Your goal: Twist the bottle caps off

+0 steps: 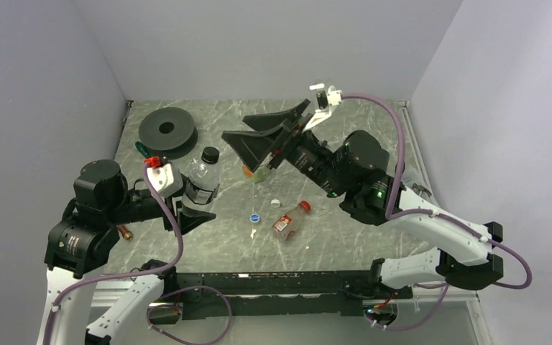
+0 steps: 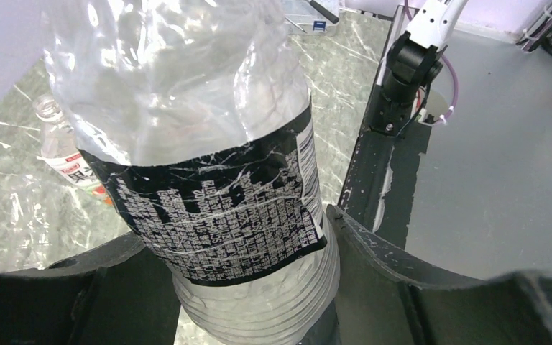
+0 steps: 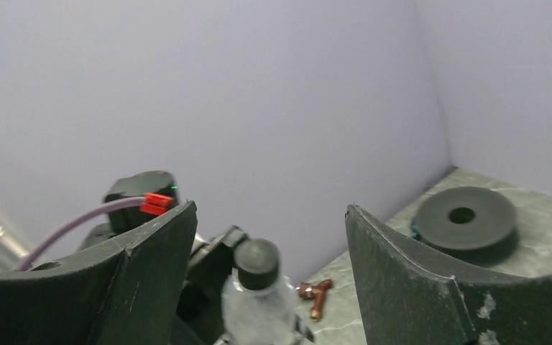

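My left gripper [image 1: 191, 210] is shut on the lower body of the small clear bottle [image 1: 201, 181] and holds it upright. The bottle's black cap [image 1: 210, 154] is on. In the left wrist view the bottle [image 2: 223, 215], with its black printed label, fills the space between the fingers [image 2: 402, 266]. My right gripper [image 1: 234, 129] is open and empty, to the right of the cap and apart from it. The right wrist view shows the black cap [image 3: 256, 264] beyond its open jaws. The red-brown-labelled bottle [image 1: 290, 219] lies on its side with a red cap [image 1: 305, 205]. A blue cap [image 1: 255, 217] and a white cap [image 1: 276, 203] lie loose. A green-orange bottle [image 1: 256, 173] is mostly hidden under the right gripper.
A large black disc with a hole [image 1: 167, 129] sits at the back left and also shows in the right wrist view [image 3: 463, 215]. A small brown object [image 1: 124, 232] lies by the left arm. Grey walls close in the table [image 1: 345, 244] on three sides.
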{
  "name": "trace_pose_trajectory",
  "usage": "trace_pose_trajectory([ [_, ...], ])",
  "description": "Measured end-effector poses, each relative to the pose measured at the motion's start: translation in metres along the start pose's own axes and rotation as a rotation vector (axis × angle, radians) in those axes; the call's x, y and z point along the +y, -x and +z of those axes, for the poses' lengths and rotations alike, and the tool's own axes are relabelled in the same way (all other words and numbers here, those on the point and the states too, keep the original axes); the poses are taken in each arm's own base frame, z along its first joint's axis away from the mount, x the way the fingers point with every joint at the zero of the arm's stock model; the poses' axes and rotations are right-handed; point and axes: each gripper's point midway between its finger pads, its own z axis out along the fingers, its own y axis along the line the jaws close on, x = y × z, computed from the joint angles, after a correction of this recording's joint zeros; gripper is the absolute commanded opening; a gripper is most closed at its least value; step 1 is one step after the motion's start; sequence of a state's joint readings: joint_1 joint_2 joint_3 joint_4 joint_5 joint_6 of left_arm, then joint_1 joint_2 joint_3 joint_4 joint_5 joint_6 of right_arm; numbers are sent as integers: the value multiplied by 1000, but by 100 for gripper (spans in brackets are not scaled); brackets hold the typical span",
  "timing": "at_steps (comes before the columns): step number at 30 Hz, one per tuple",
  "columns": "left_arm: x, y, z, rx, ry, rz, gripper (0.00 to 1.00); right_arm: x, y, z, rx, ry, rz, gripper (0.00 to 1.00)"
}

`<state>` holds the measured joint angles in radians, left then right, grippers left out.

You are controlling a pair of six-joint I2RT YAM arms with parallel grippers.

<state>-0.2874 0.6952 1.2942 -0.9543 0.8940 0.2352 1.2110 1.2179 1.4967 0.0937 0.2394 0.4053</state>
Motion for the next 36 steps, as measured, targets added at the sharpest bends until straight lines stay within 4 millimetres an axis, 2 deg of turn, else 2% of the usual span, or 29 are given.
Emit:
trace_pose_trajectory([
  [2, 0, -1, 0, 1, 1, 26, 45, 13, 1, 7, 26, 44, 7, 77],
  [4, 1, -2, 0, 2, 1, 45, 45, 22, -10, 17, 68, 80, 11, 76],
  [8, 4, -4, 0, 7, 7, 68, 45, 17, -53, 25, 185, 84, 2, 70],
  [12, 5, -5, 0, 9, 13, 78, 44, 7, -92, 30, 289, 62, 6, 56],
  [15, 7, -11, 1, 22, 20, 66, 44, 7, -96, 31, 298, 59, 14, 51],
  [18, 9, -12, 2, 22, 21, 66, 44, 7, -93, 31, 290, 59, 19, 58],
  [21, 9, -13, 3, 22, 21, 67, 44, 8, -90, 30, 282, 59, 22, 60],
  [23, 9, -13, 3, 23, 20, 66, 44, 8, -87, 31, 272, 59, 23, 52],
  [25, 9, -14, 3, 24, 20, 69, 45, 9, -86, 31, 267, 60, 22, 35],
  [27, 10, -14, 3, 26, 23, 69, 51, 10, -85, 31, 266, 63, 28, 21],
  [28, 10, -14, 3, 25, 22, 72, 57, 10, -85, 31, 264, 63, 26, 15],
  [30, 10, -15, 3, 26, 23, 70, 66, 9, -85, 31, 266, 62, 25, 8],
  [31, 10, -15, 3, 26, 23, 67, 73, 9, -86, 31, 266, 61, 25, 6],
  [33, 10, -16, 4, 28, 23, 60, 97, 8, -87, 31, 268, 60, 26, 4],
  [36, 12, -15, 5, 22, 33, 40, 99, 5, -92, 30, 277, 52, 24, 0],
])
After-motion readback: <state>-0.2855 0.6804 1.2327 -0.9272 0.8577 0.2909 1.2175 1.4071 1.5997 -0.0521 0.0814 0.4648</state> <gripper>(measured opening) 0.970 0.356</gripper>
